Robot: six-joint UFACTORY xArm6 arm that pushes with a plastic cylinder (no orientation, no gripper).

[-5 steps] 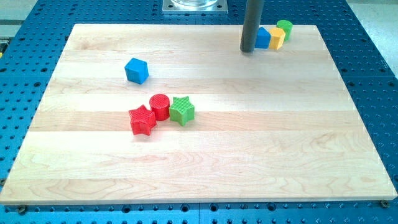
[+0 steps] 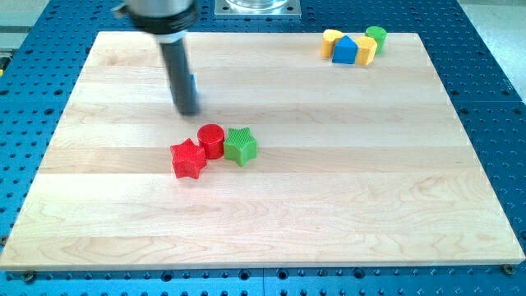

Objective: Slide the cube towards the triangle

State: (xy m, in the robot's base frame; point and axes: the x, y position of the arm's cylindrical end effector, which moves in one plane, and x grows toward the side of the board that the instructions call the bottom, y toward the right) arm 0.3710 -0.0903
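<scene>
The blue cube (image 2: 193, 85) is almost wholly hidden behind my rod; only a thin blue sliver shows at the rod's right edge, in the upper left of the board. My tip (image 2: 187, 112) rests on the board at the cube's near side, towards the view's bottom. The blue triangle (image 2: 345, 51) sits at the view's top right, packed between two yellow blocks (image 2: 331, 39) (image 2: 366, 49), with a green cylinder (image 2: 376, 35) just behind.
A red star (image 2: 188, 159), a red cylinder (image 2: 211, 140) and a green star (image 2: 241, 145) huddle together just below and right of my tip. The wooden board (image 2: 329, 197) lies on a blue perforated table.
My rod has swept from beside the blue triangle at the top right across to the left, and now covers the blue cube. The left yellow block is now uncovered.
</scene>
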